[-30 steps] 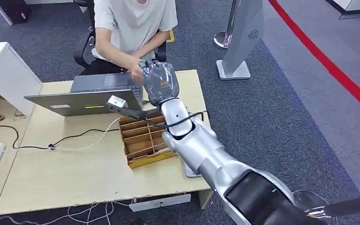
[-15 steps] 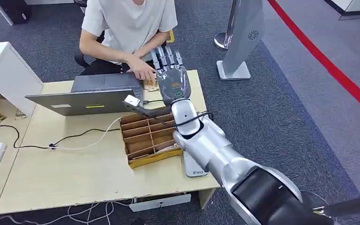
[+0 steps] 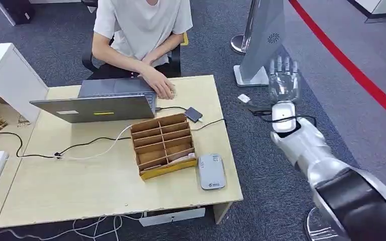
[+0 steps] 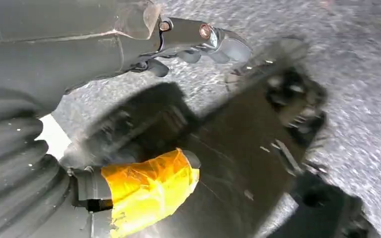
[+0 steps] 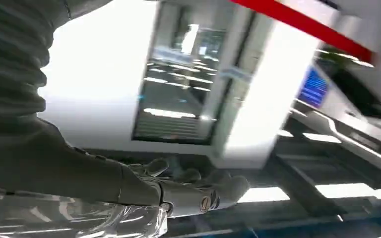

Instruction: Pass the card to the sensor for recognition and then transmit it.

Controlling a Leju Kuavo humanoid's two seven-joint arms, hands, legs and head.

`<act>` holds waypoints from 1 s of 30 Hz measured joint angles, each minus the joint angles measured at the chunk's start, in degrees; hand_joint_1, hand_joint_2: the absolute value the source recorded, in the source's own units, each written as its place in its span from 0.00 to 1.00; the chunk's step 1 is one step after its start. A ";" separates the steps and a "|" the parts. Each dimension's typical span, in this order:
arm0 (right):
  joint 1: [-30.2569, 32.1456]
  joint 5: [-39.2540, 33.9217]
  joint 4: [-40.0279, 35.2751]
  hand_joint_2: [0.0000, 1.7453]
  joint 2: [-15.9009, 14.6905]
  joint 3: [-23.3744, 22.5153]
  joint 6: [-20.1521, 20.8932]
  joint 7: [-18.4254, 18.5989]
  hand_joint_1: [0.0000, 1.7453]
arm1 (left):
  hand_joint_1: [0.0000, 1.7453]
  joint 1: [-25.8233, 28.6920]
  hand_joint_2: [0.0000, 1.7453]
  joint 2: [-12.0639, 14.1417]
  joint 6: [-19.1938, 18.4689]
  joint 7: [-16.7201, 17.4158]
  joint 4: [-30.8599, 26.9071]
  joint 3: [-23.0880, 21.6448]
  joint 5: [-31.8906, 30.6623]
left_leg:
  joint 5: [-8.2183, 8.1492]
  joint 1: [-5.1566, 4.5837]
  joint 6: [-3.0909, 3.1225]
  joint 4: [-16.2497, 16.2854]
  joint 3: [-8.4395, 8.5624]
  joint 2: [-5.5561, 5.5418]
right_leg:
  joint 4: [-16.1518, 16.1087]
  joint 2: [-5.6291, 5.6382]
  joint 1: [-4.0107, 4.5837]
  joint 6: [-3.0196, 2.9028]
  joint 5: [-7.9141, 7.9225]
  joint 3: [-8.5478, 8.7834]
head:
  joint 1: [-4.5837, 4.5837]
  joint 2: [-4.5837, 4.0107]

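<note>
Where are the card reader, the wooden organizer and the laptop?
card reader [image 3: 211, 171], head view, middle of its grey top
wooden organizer [image 3: 165, 144], head view, a middle divider
laptop [image 3: 96, 107], head view, back of its open lid

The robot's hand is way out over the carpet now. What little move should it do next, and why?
Probably swing the right hand back over the desk toward the wooden box. The hand is empty with its fingers spread, out past the desk's edge, while the person's hand rests by the laptop. More cards seem to lie in the box, beside the grey sensor.
</note>
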 joint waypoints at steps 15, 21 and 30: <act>26.28 -12.86 4.11 1.00 -13.17 -11.78 5.92 2.43 0.00 | 0.00 3.01 1.00 2.84 -0.28 -4.24 0.07 2.60 -0.39 | -0.28 0.10 0.09 -0.02 -0.07 -0.14 | -0.04 -0.19 0.15 0.14 -0.35 0.09 | 0.04 0.00; 36.59 -18.54 5.27 1.00 -10.32 -17.25 8.50 0.80 0.00 | 0.00 3.36 1.00 3.22 -0.87 -4.24 0.09 2.80 -1.07 | -0.39 0.18 -0.06 -0.04 -0.06 -0.17 | -0.03 -0.25 0.21 0.08 -0.50 0.16 | 0.02 0.00; 46.19 -22.43 6.56 1.00 -0.35 -22.65 11.08 -3.00 0.00 | 0.00 3.45 1.00 3.33 -0.20 -4.61 0.09 2.80 -2.05 | -0.47 0.34 -0.17 -0.06 0.07 -0.05 | 0.02 -0.14 0.34 -0.09 -0.63 0.10 | 0.02 0.00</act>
